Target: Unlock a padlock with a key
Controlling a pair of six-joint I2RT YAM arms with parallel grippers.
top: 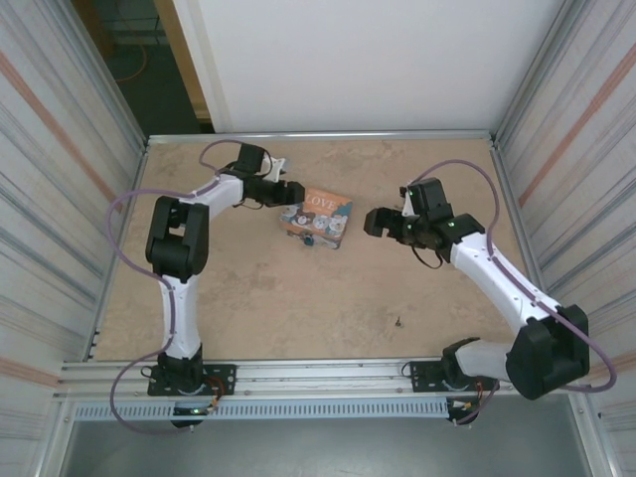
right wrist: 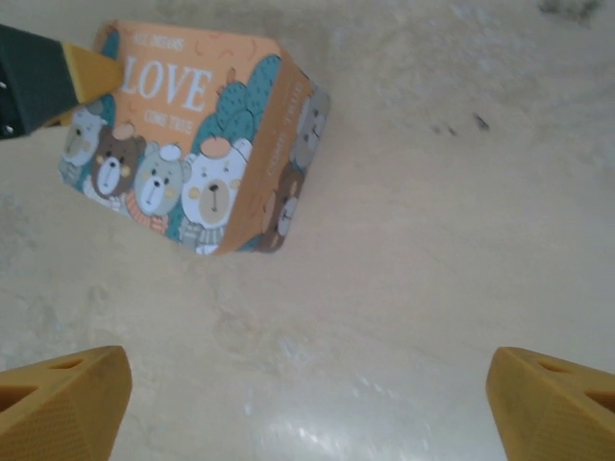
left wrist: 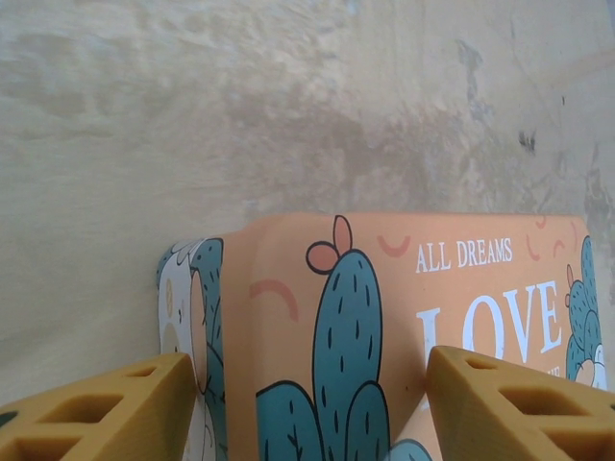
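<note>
Left gripper (left wrist: 309, 365): fingers (left wrist: 96, 413) apart, straddling one end of the LOVE box (left wrist: 404, 327); no clamp evident. Right gripper (right wrist: 307, 375): jaws wide apart, nothing between them, bare table (right wrist: 404, 288) beneath, the box ahead of it. Padlock (top: 310, 241): tiny blue speck at the box's near edge, between the two grippers; too small to read any detail. Judgement: rigid, light, smooth metal, apt to skid or pivot when pushed. Pinch across the body's flat faces, leaving keyhole and shackle free.

Lab test cell; aluminium rails (top: 328, 370), ribbed panel walls (top: 50, 199)
</note>
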